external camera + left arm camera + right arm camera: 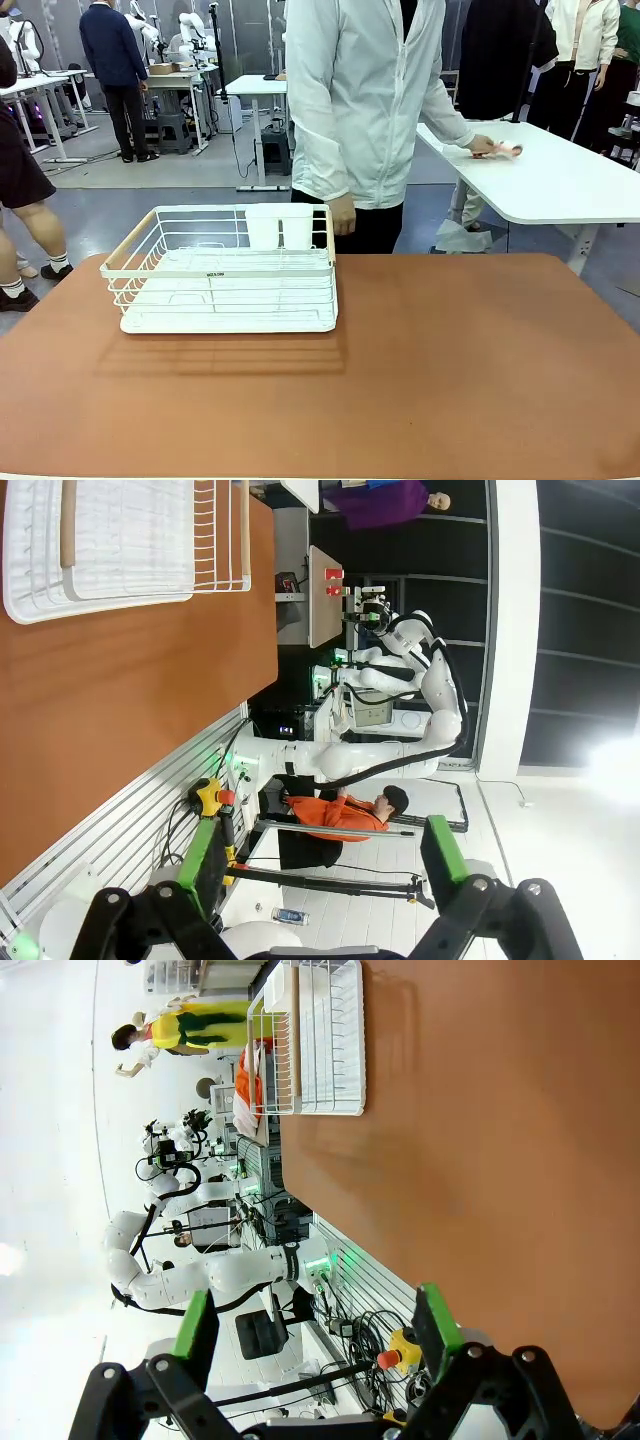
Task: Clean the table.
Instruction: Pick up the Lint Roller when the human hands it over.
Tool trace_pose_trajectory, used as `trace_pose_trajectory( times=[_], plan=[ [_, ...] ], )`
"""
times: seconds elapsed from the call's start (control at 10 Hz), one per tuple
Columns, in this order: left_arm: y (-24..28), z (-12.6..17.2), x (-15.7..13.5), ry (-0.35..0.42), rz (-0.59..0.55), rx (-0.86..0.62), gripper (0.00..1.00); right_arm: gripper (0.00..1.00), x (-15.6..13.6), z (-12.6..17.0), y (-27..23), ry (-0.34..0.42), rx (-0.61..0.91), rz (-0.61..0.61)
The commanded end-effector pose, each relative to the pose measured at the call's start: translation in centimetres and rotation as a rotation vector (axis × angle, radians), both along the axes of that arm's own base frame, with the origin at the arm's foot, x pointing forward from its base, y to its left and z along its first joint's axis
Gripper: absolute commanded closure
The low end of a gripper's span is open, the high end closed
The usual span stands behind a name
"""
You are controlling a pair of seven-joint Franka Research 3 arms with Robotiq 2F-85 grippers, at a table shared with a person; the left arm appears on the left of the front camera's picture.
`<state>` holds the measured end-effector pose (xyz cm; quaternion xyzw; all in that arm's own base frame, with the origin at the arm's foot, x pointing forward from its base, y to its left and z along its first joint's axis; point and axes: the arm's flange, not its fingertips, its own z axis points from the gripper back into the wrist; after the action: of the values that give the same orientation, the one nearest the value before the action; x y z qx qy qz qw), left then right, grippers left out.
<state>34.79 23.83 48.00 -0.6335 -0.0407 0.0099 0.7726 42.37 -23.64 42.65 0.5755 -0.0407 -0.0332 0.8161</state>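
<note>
Worktop (pixel 450 370): terracotta, matte, rounded corners. In the front view it spans the whole near and middle ground.

On it, a white wire rack (pixel 225 270) stands at about 10 o'clock from the worktop's centre, close to the far edge. A white 2-part holder (pixel 280 228) sits against the rack's far wall.

A person (pixel 365 100) in a white jacket stands at 12 o'clock, at the worktop's far edge. 1 hand (pixel 343 215) hangs just behind the rack's far right corner. The other hand (pixel 487 147) rests on a white-topped table (pixel 560 185) out at 2 o'clock.

Left tool (pixel 322 830), left wrist view: the 2 fingers stand wide apart, green pads facing each other across an open gap.
- The worktop (pixel 120 710) lies at 10 to 11 o'clock from the tool.
- The tool hangs off the worktop's near edge, apart from it, with no contact.
- The rack (pixel 100 540) sits far off at 11 o'clock, in the top corner.
- A red and yellow stop button (pixel 207 795) sits on the slotted rail below the worktop edge, at 9 to 10 o'clock, near 1 finger.

Right tool (pixel 314 1295), right wrist view: the fingers are likewise spread wide, gripping nothing.
- The worktop (pixel 500 1160) lies at 1 to 2 o'clock from this tool.
- The tool is off the worktop's near edge and does not touch it.
- The rack (pixel 320 1040) is at 12 o'clock, far along the surface.
- The same kind of stop button (pixel 400 1345) shows at 4 o'clock, just beside 1 finger.
</note>
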Motion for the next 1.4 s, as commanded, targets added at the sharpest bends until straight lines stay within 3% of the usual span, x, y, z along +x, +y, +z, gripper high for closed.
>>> trace_pose_trajectory(
  times=[0.0,1.3],
  plan=[
    [0.09,0.15,-0.35,-0.004,0.000,-0.008,0.00,0.00,-0.18,0.46,0.26,-0.003,0.002,-0.002],
    [0.09,0.15,-0.35,-0.004,0.000,-0.008,0.00,0.00,-0.18,0.46,0.26,-0.003,0.002,-0.002]
  ],
)
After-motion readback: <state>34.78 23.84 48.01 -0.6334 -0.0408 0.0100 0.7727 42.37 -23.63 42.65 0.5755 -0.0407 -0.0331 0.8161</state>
